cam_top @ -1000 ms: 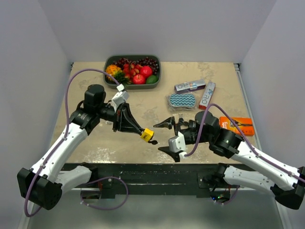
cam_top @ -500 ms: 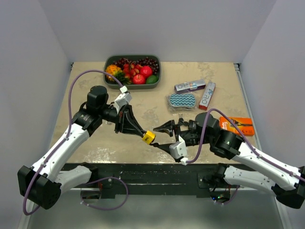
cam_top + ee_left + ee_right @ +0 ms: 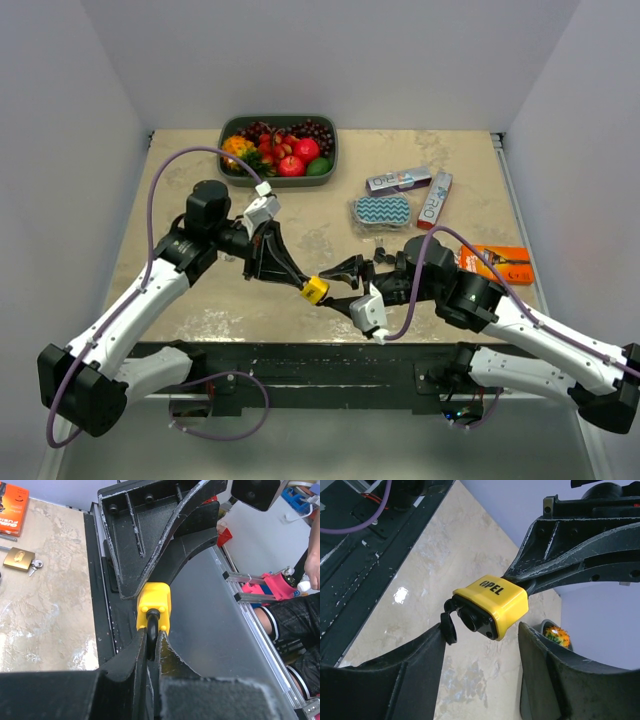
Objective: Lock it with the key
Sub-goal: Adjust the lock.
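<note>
1. My left arm reaches in from the table's (image 3: 190, 170) left side, forearm angled toward the middle. Its left hand (image 3: 300, 282) points nearly level, across toward the right hand.
2. That hand is clamped fully together on the shackle (image 3: 151, 632) of the yellow lock (image 3: 315, 290), so the lock hangs off its fingertips, clear of the table.
3. My right arm comes in from the right side, elbow bent. Its right hand (image 3: 335, 289) is turned toward the left hand and almost meets it.
4. The right hand is partly open and holds nothing. Its two fingers (image 3: 395, 675) stand one on each side of the lock's body. There is a plain gap on one side, and the other finger is just beside the yellow casing. I cannot tell whether that one touches.
5. The lock sits above the near edge of the table, about midway along it, between the two hands.
6. From the right wrist, the lock is a rounded yellow block with dark lettering on its top face. Its black underside faces me.
7. A small black flap (image 3: 448, 625) hangs open off that underside, exposing the dark recess behind it.
8. From the left wrist, a brass lock (image 3: 20, 560) lies flat on the table near an orange box (image 3: 12, 510).
</note>
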`<action>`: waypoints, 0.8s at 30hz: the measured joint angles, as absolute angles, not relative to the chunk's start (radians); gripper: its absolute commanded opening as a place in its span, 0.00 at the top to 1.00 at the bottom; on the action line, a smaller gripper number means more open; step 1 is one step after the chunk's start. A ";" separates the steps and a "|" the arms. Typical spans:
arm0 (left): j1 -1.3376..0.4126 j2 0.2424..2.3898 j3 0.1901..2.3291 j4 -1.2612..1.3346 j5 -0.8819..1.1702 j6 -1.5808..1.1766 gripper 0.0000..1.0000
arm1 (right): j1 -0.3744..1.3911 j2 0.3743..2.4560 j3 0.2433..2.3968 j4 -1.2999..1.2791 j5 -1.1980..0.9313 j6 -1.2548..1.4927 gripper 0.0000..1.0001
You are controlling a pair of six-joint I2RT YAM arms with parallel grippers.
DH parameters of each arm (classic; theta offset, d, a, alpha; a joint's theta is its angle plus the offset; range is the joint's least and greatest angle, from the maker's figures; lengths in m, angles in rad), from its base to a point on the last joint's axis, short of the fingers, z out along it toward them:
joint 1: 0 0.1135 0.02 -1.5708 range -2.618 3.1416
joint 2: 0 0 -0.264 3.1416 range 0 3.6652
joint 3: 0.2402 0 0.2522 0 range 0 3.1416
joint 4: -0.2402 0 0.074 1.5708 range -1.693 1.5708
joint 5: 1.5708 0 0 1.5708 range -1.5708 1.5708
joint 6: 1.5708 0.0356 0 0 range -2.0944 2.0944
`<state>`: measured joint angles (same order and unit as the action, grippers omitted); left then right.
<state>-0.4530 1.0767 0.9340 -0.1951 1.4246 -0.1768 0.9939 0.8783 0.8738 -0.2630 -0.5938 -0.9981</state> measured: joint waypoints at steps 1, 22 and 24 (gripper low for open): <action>-0.455 1.078 0.934 -0.195 1.424 -0.177 1.00 | 0.994 0.879 0.874 -0.263 -0.594 -0.999 0.40; -0.487 1.103 0.918 -0.195 1.401 -0.187 1.00 | 0.994 0.930 0.899 -0.337 -0.598 -0.987 0.54; -0.490 1.103 0.918 -0.201 1.398 -0.185 1.00 | 0.994 0.934 0.901 -0.344 -0.599 -0.980 0.55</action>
